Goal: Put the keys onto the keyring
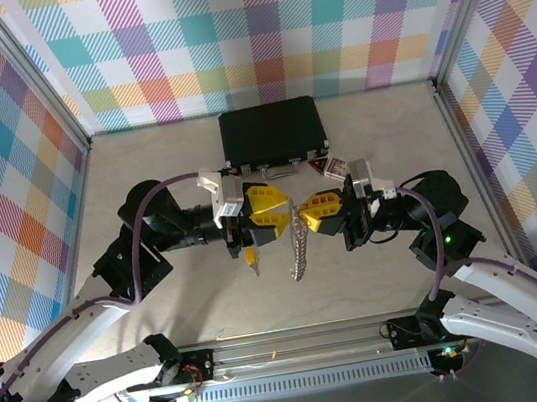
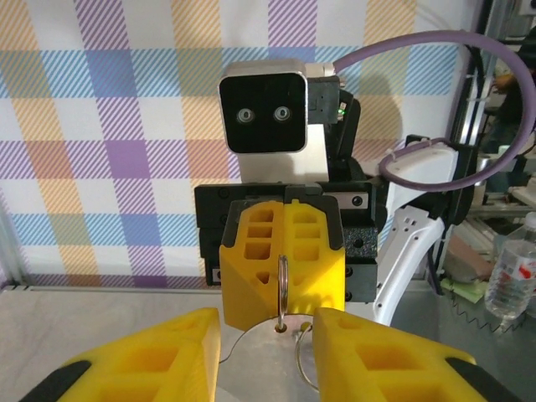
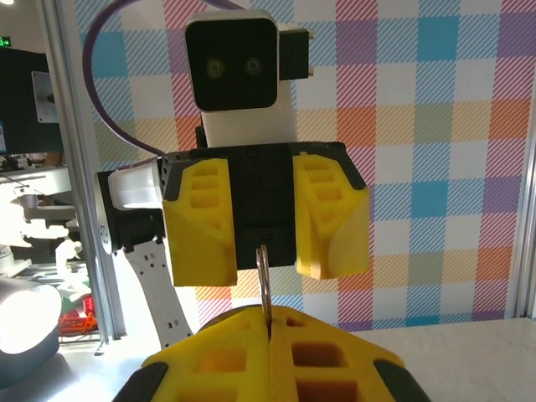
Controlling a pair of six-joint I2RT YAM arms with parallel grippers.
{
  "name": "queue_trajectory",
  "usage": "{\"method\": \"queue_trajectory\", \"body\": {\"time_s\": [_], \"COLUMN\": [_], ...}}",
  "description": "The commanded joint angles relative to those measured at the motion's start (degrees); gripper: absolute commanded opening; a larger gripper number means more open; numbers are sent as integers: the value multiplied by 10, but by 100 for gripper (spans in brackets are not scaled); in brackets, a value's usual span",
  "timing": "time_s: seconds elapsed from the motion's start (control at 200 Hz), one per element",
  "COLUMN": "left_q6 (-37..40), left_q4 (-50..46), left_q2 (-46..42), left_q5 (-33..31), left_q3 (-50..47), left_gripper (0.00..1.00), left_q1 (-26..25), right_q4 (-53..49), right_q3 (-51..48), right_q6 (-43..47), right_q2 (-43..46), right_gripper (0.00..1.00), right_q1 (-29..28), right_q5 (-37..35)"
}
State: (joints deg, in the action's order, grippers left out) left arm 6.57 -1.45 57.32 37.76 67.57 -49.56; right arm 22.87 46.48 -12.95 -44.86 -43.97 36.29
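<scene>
Just forward of matte black rectangular case [image 1: 271, 132]: cellular yellow plastic right gripper [image 1: 307, 213] clamped on thin silvery keyring [image 1: 297, 242], floppy chain dangling. Left gripper [image 1: 280, 209] narrowly parted. Small yellow-headed key [image 1: 252, 256] farther forward, toward case's left end.

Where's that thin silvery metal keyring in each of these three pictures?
Top external: the thin silvery metal keyring dangles mid-picture.
Left wrist: keyring edge-on, low centre, pinched by the yellow-fingered right gripper.
Right wrist: keyring rising at centre from that gripper's near fingers.
Shared landmark: the right gripper, shut on the ring.
</scene>
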Motion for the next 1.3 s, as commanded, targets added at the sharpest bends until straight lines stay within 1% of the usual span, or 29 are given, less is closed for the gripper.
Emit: {"method": "queue_trajectory", "body": {"time_s": [0.0,0.22,0.485,0.72,0.79,0.85,0.885,0.955,0.99,1.03,1.11,1.135,1.165,1.19,1.295], "left_q6": [-23,-40,-44,-36,-25,-14,-5,15,33,52,91,104,119,132,175], "left_q4": [44,62,68,60,43,24,12,-24,-44,-77,-138,-174,-202,-225,-305], "left_q2": [2,12,24,26,26,24,22,21,22,25,37,42,50,57,80], "left_q5": [31,51,54,56,54,50,47,37,33,28,18,15,12,11,0], "left_q3": [-4,-10,-6,-3,0,6,10,25,36,50,81,92,105,118,168], "left_gripper": [33,26,19,0,0,0,0,0,0,0,0,0,0,0,0], "left_q1": [5,4,3,3,3,3,3,3,3,3,3,3,3,3,3], "right_q4": [45,47,51,51,41,9,-15,-80,-124,-174,-259,-283,-309,-331,-396], "right_q3": [-8,-10,-13,-17,-14,-3,5,23,35,50,81,92,105,115,150], "right_q6": [-19,-20,-19,-23,-19,-5,6,45,70,102,157,172,180,209,247], "right_q2": [8,8,8,7,8,9,10,21,27,36,45,45,44,42,30], "right_gripper": [0,0,0,0,0,0,8,31,39,44,47,47,47,47,45], "right_q1": [-2,-2,-3,-2,-3,-2,-2,-2,-2,-2,-2,-2,-3,-2,-2], "right_q5": [10,9,7,-1,-5,-5,-6,-10,-13,-20,-36,-40,-44,-46,-55]}}
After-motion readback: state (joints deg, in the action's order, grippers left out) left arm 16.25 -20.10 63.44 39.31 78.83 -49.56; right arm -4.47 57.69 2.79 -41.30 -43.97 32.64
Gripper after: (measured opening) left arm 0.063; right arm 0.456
